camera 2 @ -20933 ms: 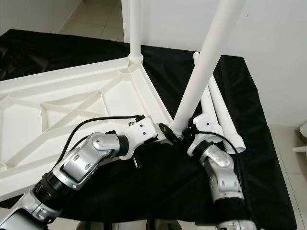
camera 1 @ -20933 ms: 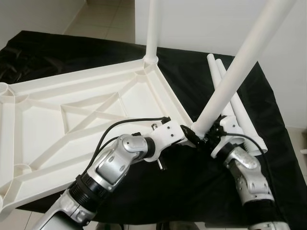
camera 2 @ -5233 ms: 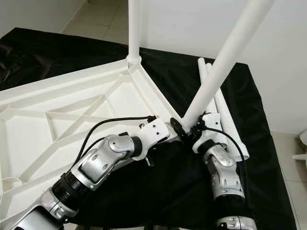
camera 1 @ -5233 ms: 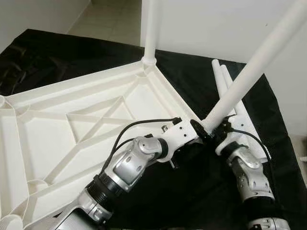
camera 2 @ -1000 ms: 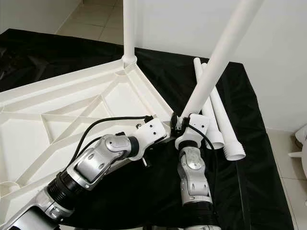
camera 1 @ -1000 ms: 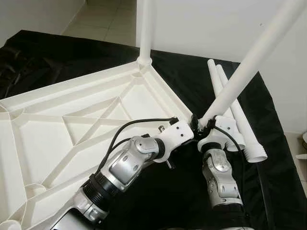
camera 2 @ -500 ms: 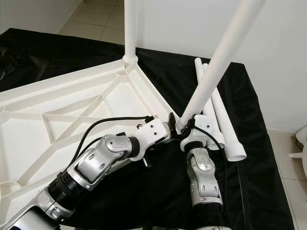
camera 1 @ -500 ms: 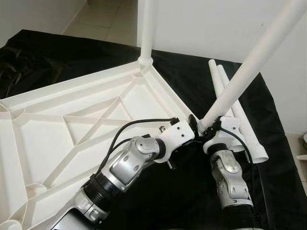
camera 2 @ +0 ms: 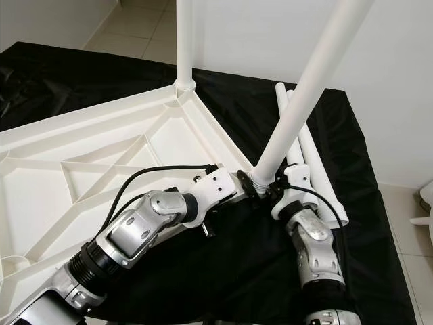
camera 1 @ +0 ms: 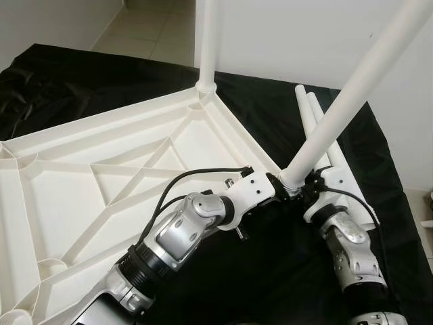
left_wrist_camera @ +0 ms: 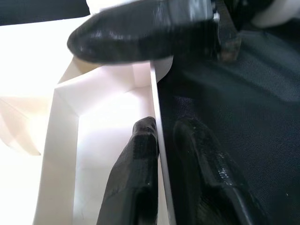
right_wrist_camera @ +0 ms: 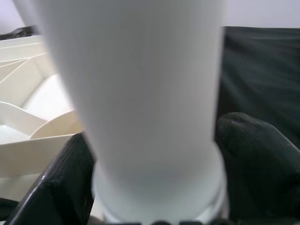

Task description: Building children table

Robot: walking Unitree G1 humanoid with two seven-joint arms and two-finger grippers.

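My right claw (camera 2: 265, 187) has swung back rightward, still pinching the tilted leg (camera 2: 304, 91). My left claw (left_wrist_camera: 157, 154) clamps the tabletop (camera 1: 81, 176) rim; the leg looks unseated.

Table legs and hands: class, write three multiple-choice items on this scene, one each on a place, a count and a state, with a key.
1. Where do the spare legs lie?
A. on the black cloth, right of the tabletop
B. on the floor
C. inside the tabletop

2. How many legs stand in corner sockets?
A. none
B. two
C. four

3. The right hand is:
A. open, away from everything
B. shut on the slanted leg
C. holding the cloth

Key: 1 A, they rest on the cloth; 2 B, the far leg and the slanted one; 3 B, fingers clasp its base.
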